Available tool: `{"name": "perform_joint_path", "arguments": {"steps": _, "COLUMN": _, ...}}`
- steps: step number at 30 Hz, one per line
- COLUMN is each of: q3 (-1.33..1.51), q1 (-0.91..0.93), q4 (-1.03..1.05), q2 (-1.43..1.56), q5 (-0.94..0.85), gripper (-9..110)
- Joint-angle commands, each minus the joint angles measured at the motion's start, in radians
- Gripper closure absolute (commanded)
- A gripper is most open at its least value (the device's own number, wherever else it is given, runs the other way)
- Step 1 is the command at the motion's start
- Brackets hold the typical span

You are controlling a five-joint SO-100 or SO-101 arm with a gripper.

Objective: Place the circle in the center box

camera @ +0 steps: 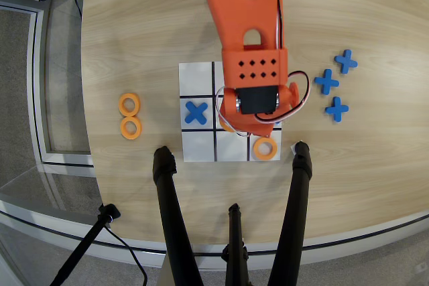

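Over the grid board's [198, 72] middle, my blocky orange plastic arm [249, 45] hides my pincer, so can't tell its grip.

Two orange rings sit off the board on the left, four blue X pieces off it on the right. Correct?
Not quite: the overhead view shows three blue X pieces off the grid board on the right, not four. A fourth X lies on the board. The two orange rings on the left are right.
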Motion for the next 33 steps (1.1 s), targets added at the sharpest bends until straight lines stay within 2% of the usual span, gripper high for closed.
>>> {"name": "perform_joint_path", "arguments": {"steps": 1, "q3": -0.014, "q1": 0.000, "q4": -0.023, "q2": -0.044, "q5": 0.005, "gripper": 102}}
{"name": "perform_joint_path", "arguments": {"steps": 33, "q3": -0.051, "q1": 0.008, "q4": -0.046, "q2": -0.173, "q5": 0.015, "gripper": 102}}
